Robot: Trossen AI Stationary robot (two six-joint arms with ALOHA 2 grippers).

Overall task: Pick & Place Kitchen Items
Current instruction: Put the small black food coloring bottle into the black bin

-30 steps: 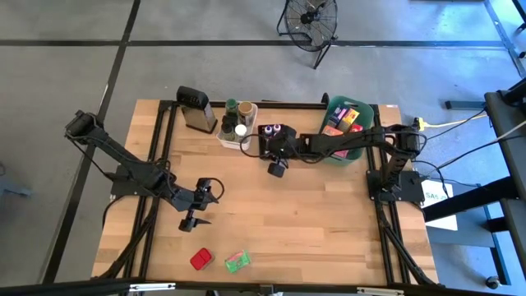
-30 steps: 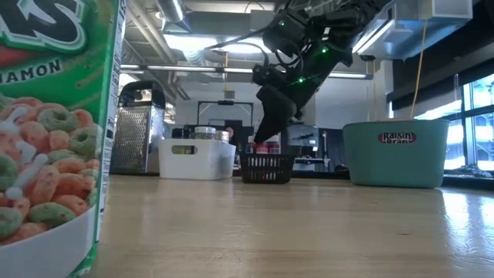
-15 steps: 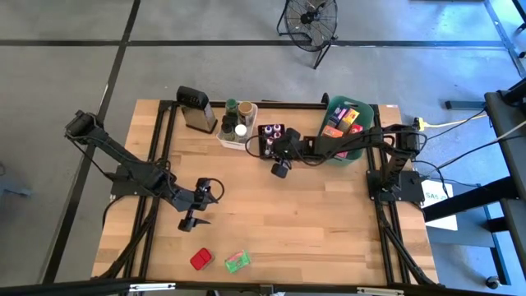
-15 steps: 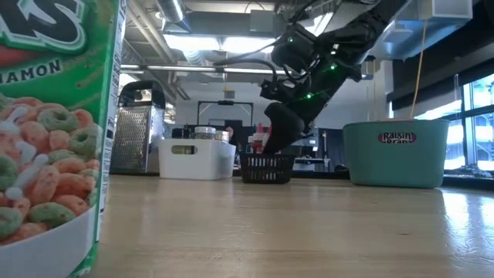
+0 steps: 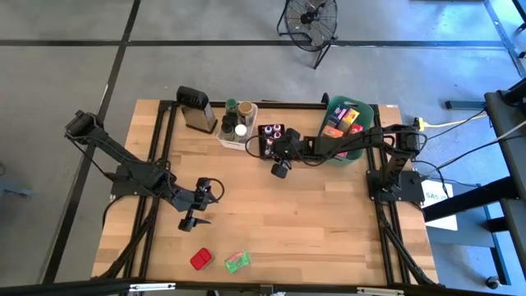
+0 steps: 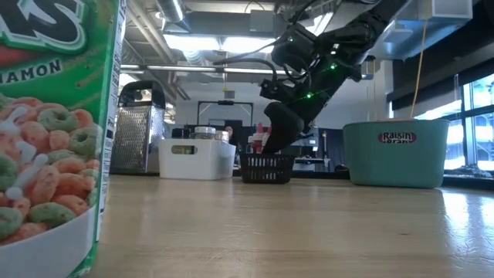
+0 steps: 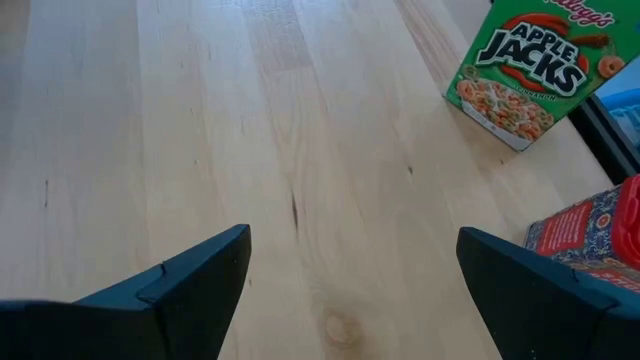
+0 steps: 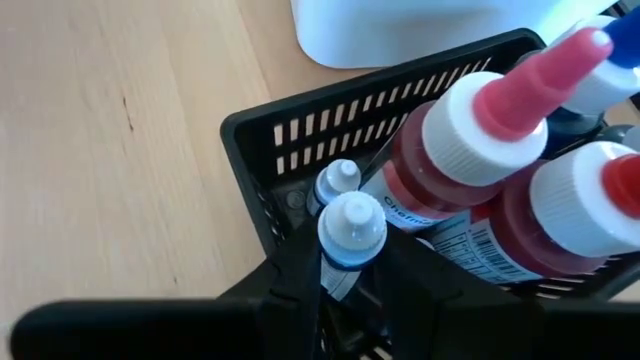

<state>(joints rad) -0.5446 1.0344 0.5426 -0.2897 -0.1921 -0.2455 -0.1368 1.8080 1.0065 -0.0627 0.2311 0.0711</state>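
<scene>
My right gripper (image 8: 350, 290) is shut on a tiny bottle with a white and pale blue cap (image 8: 352, 228), just inside the corner of the black basket (image 5: 271, 136). The basket holds red bottles with white caps (image 8: 470, 130) and another tiny capped bottle (image 8: 338, 181). In the low view this gripper (image 6: 268, 145) hangs right over the basket (image 6: 266, 167). My left gripper (image 5: 194, 219) waits open above bare wood at the left. A red packet (image 5: 200, 259) and a green cereal packet (image 5: 237, 261) lie near the front edge. My right gripper pinches the tiny bottle between its two fingers, on the body just below the cap (image 8: 338, 272). The fingers slant downward from the table's right and near side. The bottle stands roughly upright, cap up, inside the basket's wall (image 8: 262, 175); its bottom is hidden by the fingers.
A white bin (image 5: 238, 125) with lidded jars stands left of the basket, and a grey grater (image 5: 196, 108) beyond it. A teal bin (image 5: 345, 131) with packets stands to the right. The green cereal packet (image 6: 54, 131) fills the low view's left side.
My right gripper has come down toward the black basket with the tiny bottle, then held still for the last half second. The bottle has sunk with it into the basket's corner. The left arm has kept still.
</scene>
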